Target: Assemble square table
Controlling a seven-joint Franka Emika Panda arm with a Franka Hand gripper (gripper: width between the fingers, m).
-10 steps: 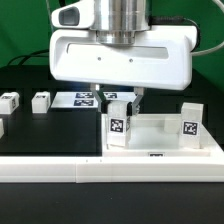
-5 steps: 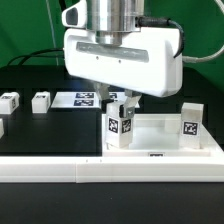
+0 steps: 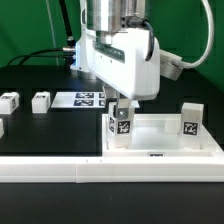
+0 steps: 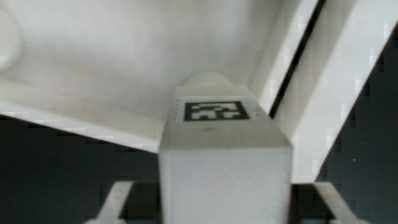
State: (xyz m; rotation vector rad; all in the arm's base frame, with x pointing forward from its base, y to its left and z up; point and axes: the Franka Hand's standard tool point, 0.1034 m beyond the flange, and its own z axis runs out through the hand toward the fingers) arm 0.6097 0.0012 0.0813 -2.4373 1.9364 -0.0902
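Note:
The square table's white slab point(image 3: 165, 142) lies at the exterior view's right, raised rim up. A white tagged leg point(image 3: 121, 128) stands upright in its near-left corner. My gripper point(image 3: 122, 106) comes straight down on that leg and is shut on its upper part. In the wrist view the leg point(image 4: 222, 150) runs between my fingers point(image 4: 121, 200) down to the slab point(image 4: 107, 60), its tag facing the camera. A second leg point(image 3: 188, 121) stands at the slab's right corner. Two loose legs point(image 3: 40, 101) point(image 3: 8, 101) lie on the black board to the left.
The marker board point(image 3: 85, 98) lies flat behind the gripper. A long white rail point(image 3: 100, 172) borders the black board along the front. Another white block point(image 3: 2, 127) shows at the left edge. Cables hang behind the arm.
The gripper hand has turned about its vertical axis while staying over the corner leg; it faced the camera broadside before and is now seen at an angle. The leg has turned with the hand.

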